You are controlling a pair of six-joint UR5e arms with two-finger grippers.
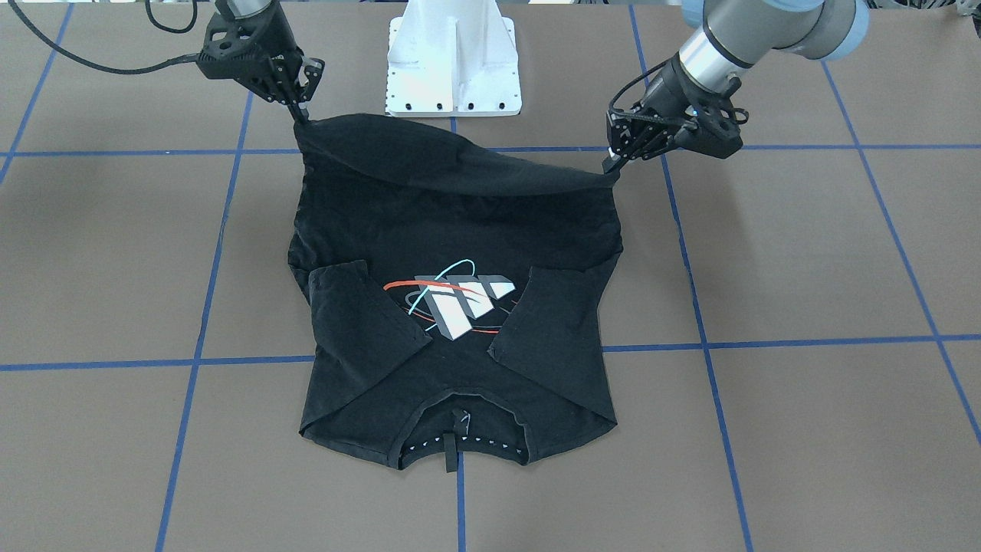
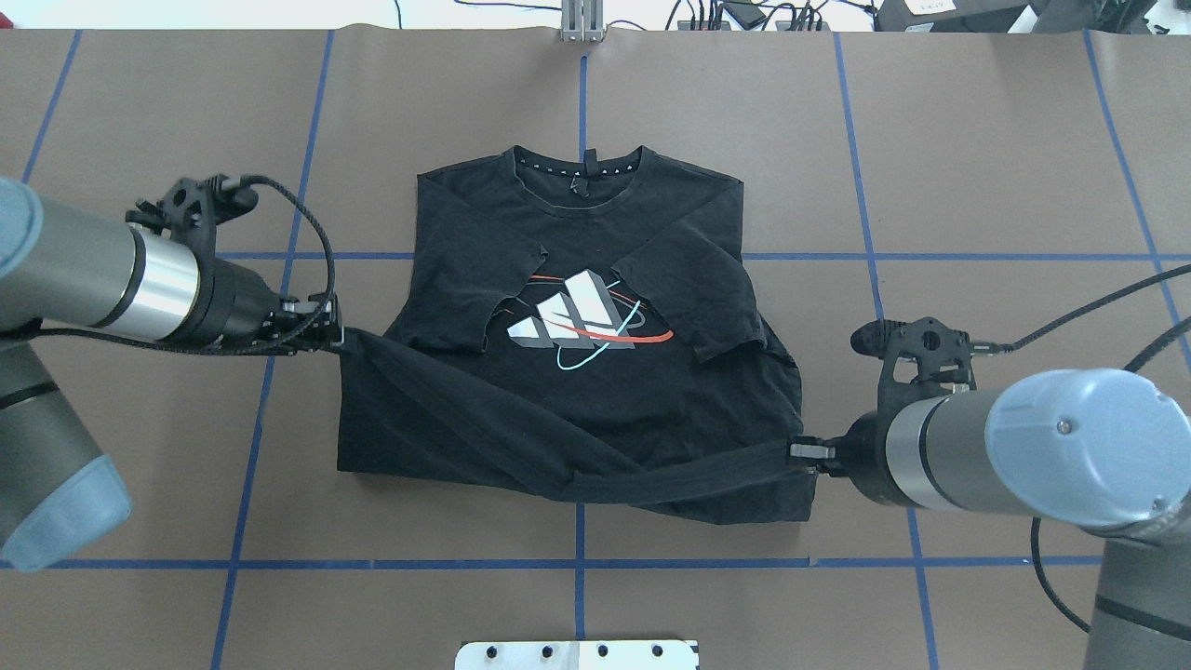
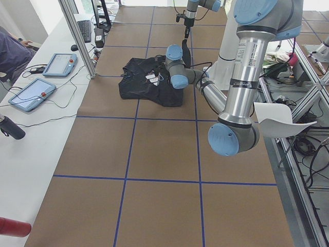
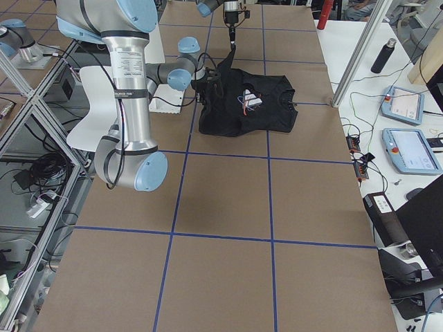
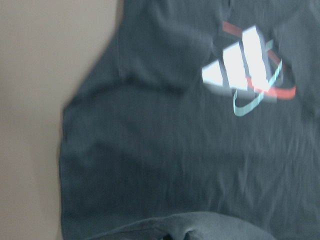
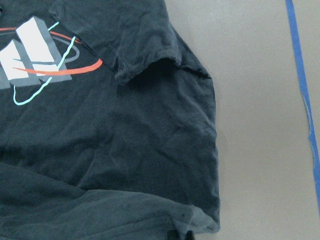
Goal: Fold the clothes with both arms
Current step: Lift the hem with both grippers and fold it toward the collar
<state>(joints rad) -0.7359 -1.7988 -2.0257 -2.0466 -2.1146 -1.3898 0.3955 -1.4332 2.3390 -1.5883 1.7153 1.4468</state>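
Pedestal (image 1: 452, 69) near T-shirt (image 1: 460, 222), tablets (image 3: 56, 64) on side bench (image 3: 36, 149)

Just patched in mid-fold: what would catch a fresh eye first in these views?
A black T-shirt lies in the middle of the table, its white logo face up and both sleeves folded inward. The left gripper and right gripper each pinch a bottom corner, holding the hem raised and stretched between them on the robot's side.
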